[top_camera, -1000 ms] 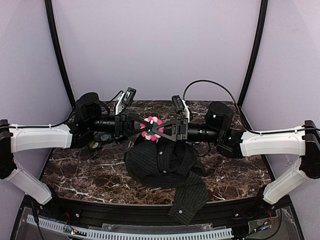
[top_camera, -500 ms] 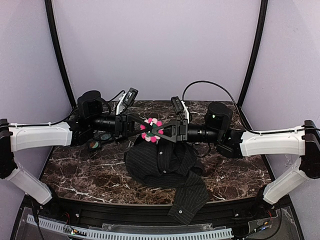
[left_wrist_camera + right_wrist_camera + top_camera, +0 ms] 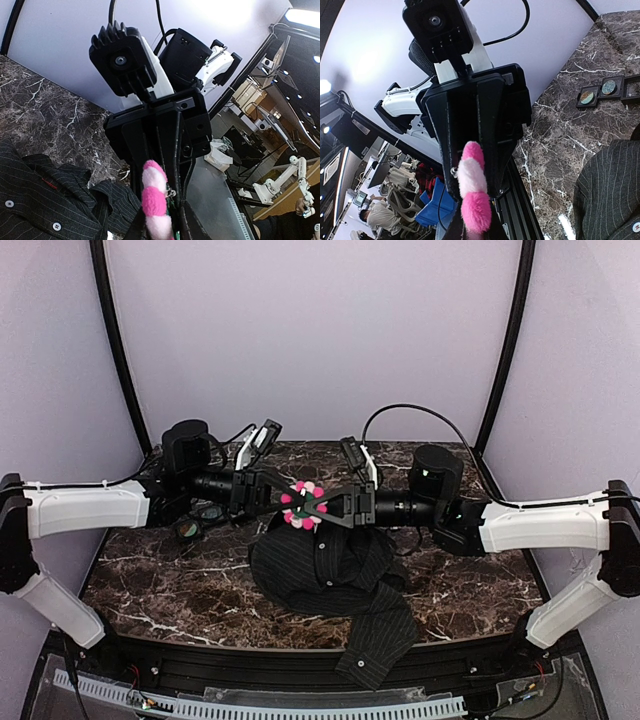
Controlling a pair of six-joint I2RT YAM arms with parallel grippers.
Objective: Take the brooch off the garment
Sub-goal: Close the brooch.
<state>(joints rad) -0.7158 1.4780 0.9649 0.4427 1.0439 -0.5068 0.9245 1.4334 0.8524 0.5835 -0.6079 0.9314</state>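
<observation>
Both the left gripper [image 3: 291, 502] and right gripper [image 3: 317, 508] pinch the brooch [image 3: 471, 187], jaws nearly closed, above the shirt [image 3: 325, 565] by the table's [image 3: 160, 590] far edge, seemingly to pin it on.

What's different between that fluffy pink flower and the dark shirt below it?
The brooch is tiny, pink and white; the shirt is far larger, black with thin stripes. The brooch is held up between the left gripper and the right gripper; the shirt lies crumpled on the marble table. Both look soft.
</observation>
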